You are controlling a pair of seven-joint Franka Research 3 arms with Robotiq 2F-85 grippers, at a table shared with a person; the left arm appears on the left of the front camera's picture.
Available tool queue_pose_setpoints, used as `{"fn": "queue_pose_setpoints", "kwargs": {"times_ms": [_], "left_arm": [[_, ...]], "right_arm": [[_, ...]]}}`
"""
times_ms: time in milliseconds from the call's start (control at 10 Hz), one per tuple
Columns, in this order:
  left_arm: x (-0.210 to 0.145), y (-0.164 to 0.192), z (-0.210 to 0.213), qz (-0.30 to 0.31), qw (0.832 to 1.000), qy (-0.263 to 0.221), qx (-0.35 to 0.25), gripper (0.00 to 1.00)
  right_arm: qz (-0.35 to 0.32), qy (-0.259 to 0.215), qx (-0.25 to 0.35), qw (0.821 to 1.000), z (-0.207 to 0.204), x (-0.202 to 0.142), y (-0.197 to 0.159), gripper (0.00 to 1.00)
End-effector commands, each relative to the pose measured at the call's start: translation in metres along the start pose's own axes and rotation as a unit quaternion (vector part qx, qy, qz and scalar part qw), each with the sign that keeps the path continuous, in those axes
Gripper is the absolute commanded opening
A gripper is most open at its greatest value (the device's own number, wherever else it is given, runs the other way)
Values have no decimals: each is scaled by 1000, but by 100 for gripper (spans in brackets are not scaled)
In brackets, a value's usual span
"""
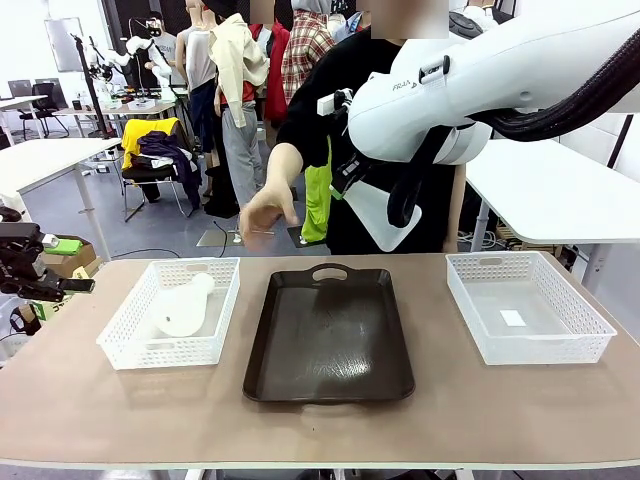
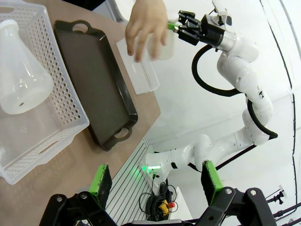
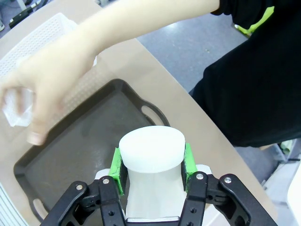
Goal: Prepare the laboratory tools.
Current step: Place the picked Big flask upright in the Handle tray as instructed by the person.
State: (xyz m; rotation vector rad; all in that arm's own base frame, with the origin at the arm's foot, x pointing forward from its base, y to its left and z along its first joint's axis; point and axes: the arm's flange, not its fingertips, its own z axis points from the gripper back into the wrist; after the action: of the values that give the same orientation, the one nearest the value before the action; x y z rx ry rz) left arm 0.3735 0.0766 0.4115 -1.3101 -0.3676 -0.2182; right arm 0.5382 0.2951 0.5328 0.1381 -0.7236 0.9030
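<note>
One translucent white flask (image 1: 180, 306) lies on its side in the left white mesh basket (image 1: 130, 345); the left wrist view shows this flask (image 2: 21, 80) too. High above the dark tray (image 1: 330, 335), my right gripper (image 3: 151, 165) is shut on the neck of a second flask (image 3: 150, 150), which hangs in front of the person (image 1: 383, 215). The person's hand (image 1: 265, 215) reaches out beside it, blurred by motion. My left gripper (image 2: 156, 183) is open and holds nothing, off the table's left edge (image 1: 25, 265).
A second white mesh basket (image 1: 530, 310) stands at the right with only a small label inside. The person in black stands at the far side. The brown table (image 1: 320, 420) has bare room along the near edge.
</note>
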Motion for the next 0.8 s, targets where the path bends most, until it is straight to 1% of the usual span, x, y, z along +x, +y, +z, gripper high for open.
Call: {"fn": "queue_pose_setpoints", "kwargs": {"times_ms": [0,700], "left_arm": [[1,-2,1,-3,1000,-7,-7,100],[1,-2,1,-3,1000,-7,-7,100]], "right_arm": [[0,0,0,1000,0,0,0,0],[0,0,0,1000,0,0,0,0]]}}
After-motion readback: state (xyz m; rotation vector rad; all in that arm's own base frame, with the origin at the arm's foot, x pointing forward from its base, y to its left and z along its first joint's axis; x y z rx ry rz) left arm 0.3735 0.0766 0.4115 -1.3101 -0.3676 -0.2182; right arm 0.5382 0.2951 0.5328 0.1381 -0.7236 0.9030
